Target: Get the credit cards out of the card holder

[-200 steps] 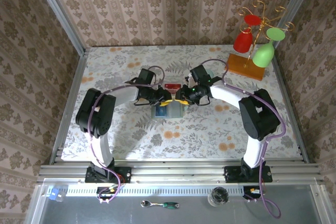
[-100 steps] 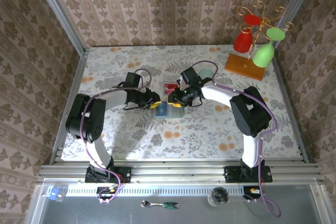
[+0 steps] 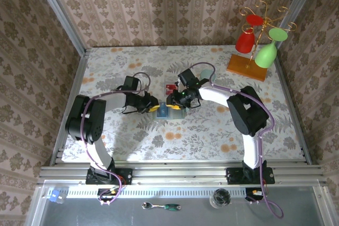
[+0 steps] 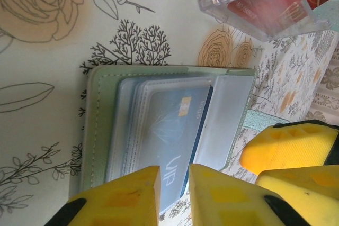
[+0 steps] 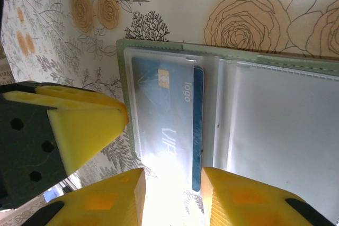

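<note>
Plainly, the risk is a bad pinch. The left gripper (image 4: 174,175), yellow fingers a narrow gap apart, hovers beside the blue plastic credit card (image 4: 164,130). That card sits under a clear sleeve in the flat grey-green soft card holder (image 4: 98,125), open at mid-worktop. Catching sleeve with card would drag the holder. The right gripper (image 5: 172,183), fingers apart, crowds close. A clear plastic box (image 4: 259,3) lies just beyond; worktop edges are well apart.
</note>
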Controlling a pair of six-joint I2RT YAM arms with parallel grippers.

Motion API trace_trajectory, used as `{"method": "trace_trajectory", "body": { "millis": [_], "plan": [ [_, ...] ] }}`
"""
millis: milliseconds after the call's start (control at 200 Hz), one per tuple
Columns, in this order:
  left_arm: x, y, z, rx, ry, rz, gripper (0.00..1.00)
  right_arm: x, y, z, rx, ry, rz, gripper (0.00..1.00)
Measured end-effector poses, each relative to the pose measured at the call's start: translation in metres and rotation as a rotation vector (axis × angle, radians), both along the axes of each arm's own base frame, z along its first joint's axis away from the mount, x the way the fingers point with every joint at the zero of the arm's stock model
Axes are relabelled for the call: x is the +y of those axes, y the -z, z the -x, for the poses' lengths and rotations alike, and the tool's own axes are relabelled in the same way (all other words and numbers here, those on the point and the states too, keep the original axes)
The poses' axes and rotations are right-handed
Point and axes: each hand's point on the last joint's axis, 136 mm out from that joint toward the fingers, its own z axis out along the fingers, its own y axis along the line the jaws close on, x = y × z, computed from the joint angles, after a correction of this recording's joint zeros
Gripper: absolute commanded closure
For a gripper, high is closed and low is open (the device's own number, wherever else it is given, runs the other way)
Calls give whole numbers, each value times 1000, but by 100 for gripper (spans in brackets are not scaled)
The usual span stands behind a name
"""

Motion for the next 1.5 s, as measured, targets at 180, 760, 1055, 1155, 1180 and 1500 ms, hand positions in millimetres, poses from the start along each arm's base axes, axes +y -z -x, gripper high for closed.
{"method": "trace_trajectory", "body": {
  "millis": [180, 760, 1055, 1155, 1180, 1500],
  "plan": [
    [1, 1, 1, -3, 6, -4, 87, 3, 7, 0, 11, -5, 6, 67],
    [12, 13, 11, 15, 28, -75, 93, 13, 13, -4, 13, -19, 7, 67],
    [17, 17, 12, 17, 25, -110, 93, 14, 20, -3, 26, -22, 15, 67],
    [17, 18, 12, 17, 25, -111, 93, 15, 20, -2, 27, -24, 15, 67],
    [17, 18, 12, 17, 25, -111, 93, 15, 20, -2, 27, -24, 15, 67],
    [16, 14, 8, 9, 25, -109, 93, 18, 16, -4, 19, -29, 3, 69]
  ]
}}
